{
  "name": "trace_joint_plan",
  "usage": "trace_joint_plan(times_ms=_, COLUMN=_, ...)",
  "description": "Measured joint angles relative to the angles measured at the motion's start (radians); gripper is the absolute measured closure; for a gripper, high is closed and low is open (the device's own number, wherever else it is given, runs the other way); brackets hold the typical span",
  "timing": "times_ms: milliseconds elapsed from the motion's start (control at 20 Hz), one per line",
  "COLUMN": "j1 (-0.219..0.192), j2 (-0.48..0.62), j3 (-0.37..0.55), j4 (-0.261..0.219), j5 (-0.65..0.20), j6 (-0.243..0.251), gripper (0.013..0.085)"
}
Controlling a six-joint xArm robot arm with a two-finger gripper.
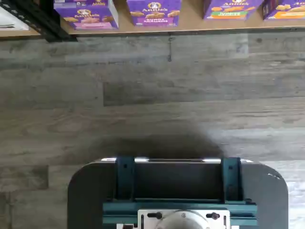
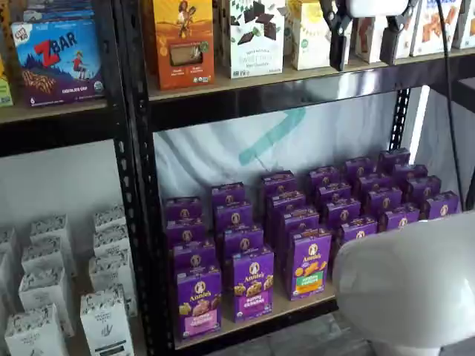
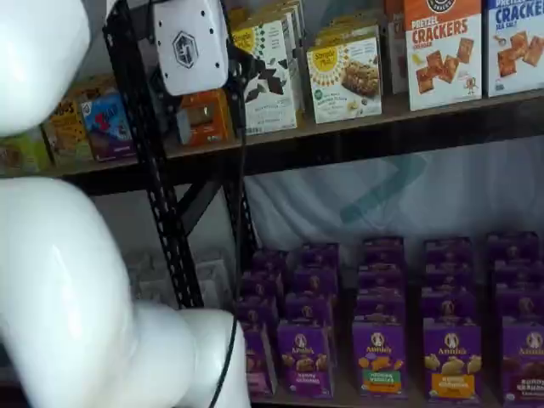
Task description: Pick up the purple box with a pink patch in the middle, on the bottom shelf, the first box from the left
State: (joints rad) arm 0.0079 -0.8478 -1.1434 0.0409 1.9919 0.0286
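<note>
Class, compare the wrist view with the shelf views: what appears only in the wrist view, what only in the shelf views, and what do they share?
Only the wrist view: a dark mount with teal brackets.

Only the shelf views: the upper board of cracker and snack boxes, and the white arm.

Both: the grey plank floor, the open gripper, the purple box with the pink band and its purple neighbours at the front of the bottom shelf.

We read "Annie's" on the purple box (image 2: 199, 302), "ZBAR" on a blue box (image 2: 58, 59), "CRACKERS" on an orange and white box (image 3: 440, 51), and "Simple Mills" on a yellow box (image 3: 344, 76).
</note>
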Motion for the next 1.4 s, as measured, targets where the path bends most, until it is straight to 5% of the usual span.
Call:
trace_joint_plan(times_ms=350, j1=-0.035, j2=-0.026, j3=0.028, j4=0.046, j5=-0.041, j6=-0.018, gripper=0.0130)
trace_joint_plan(times_ms=700, j1=0.041, j2=-0.045, j3=0.091, j4=0.000, j5=-0.075, j6=0.038, gripper=0.0130)
trace_joint_plan(times_ms=1400, j1=0.095, j2=-0.099, j3=0.381, j4=0.003, j5=-0.323, j6=0.088, gripper=0.0130)
